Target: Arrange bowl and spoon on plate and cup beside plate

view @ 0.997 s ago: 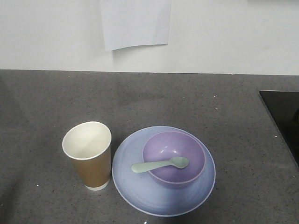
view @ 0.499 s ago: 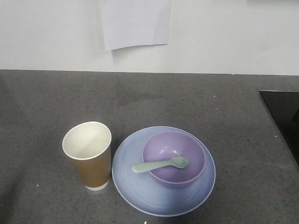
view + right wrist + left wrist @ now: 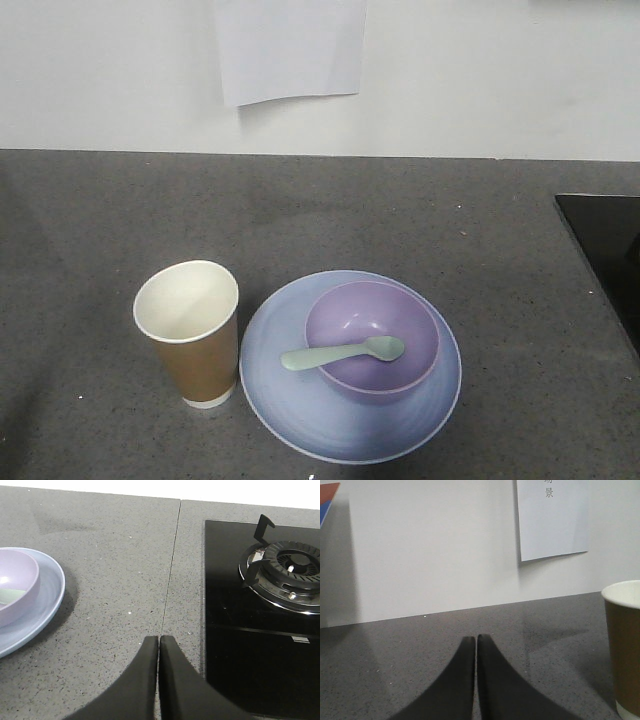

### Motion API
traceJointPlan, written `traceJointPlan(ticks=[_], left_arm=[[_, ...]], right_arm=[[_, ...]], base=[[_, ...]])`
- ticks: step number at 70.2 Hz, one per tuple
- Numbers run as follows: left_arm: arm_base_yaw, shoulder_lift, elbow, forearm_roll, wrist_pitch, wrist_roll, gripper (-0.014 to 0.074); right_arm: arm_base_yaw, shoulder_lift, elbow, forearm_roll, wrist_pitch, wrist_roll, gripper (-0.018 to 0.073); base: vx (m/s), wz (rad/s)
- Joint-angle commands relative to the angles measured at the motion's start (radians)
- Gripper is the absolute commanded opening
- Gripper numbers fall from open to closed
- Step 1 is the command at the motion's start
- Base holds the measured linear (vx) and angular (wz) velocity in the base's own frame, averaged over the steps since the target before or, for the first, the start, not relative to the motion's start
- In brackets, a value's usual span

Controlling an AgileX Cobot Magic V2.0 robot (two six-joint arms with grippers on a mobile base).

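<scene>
The pale blue-lilac plate (image 3: 290, 400) lies on the dark grey counter near the front. On it stands the lavender bowl (image 3: 410, 330), and the mint-green spoon (image 3: 340, 354) rests with its head in the bowl and its handle out over the left rim. Just left of the plate stands the brown paper cup (image 3: 193, 335), upright. Neither gripper shows in the front view. My left gripper (image 3: 476, 639) is shut and empty, with the cup (image 3: 625, 650) at its right. Shut and empty too, my right gripper (image 3: 159, 639) has the plate (image 3: 47, 595) and bowl (image 3: 20, 587) to its left.
A black glass hob (image 3: 260, 640) with a gas burner (image 3: 287, 570) lies right of my right gripper; its corner (image 3: 610, 250) shows at the front view's right edge. A white wall with a paper sheet (image 3: 290, 50) stands behind the counter.
</scene>
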Motion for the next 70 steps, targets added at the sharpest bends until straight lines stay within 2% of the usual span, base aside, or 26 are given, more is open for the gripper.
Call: traceJointPlan(ticks=[1, 42, 50, 70], left_arm=[[0.003, -0.015, -0.008, -0.001, -0.072, -0.007, -0.0006], [0.003, -0.015, -0.008, -0.001, -0.072, -0.007, -0.0006], [0.003, -0.015, -0.008, -0.001, -0.072, -0.007, -0.0006], [0.003, -0.015, -0.008, -0.001, -0.059, -0.007, -0.0006]], right_arm=[[-0.005, 0.015, -0.024, -0.026, -0.066, -0.004, -0.0011], [-0.005, 0.013, -0.008, -0.047, -0.092, -0.006, -0.0011], [-0.038, 0.006, 0.062, -0.032, -0.219, -0.005, -0.0011], [-0.229, -0.093, 0.321, 0.119, -0.647, -0.045, -0.0011]], base=[[0.0, 0.0], [0.0, 0.0], [0.0, 0.0], [0.0, 0.0]])
